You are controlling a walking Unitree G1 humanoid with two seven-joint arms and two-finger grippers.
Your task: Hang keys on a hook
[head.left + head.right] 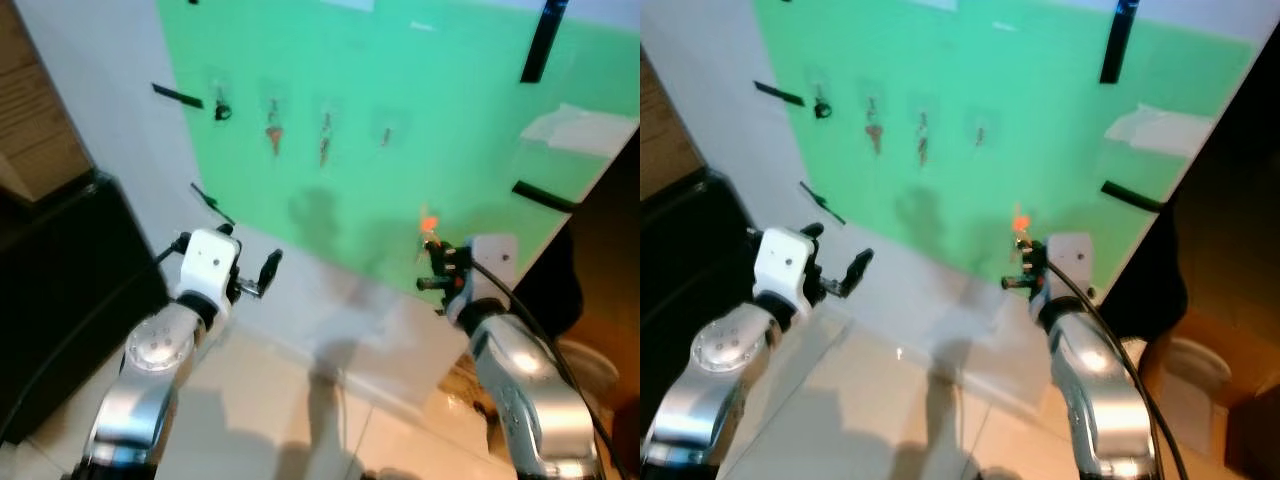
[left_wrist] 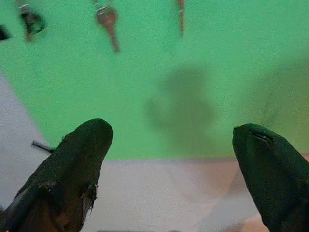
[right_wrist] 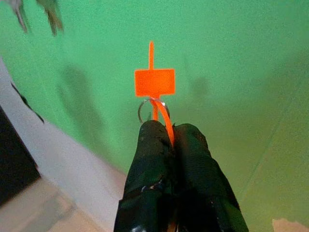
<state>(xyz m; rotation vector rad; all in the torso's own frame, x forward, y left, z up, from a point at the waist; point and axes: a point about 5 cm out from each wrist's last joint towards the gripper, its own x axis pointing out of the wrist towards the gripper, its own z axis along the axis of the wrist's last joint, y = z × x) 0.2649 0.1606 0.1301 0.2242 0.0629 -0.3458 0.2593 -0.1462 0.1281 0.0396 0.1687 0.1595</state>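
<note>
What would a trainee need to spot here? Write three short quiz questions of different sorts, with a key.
1. True or false: the right gripper is shut on the orange tag.
2. Which best describes the left gripper?
A. shut on a key
B. open, holding nothing
C. touching the green board
3. Fill in: the hooks sit in a row on the ____ board.

Key:
1. True. Its fingers pinch the tag's strap, and a ring shows just behind.
2. B. Its fingers are spread apart, short of the board.
3. Green. Keys already hang there, while the rightmost hook looks bare, though it is too blurred to be sure.
</note>
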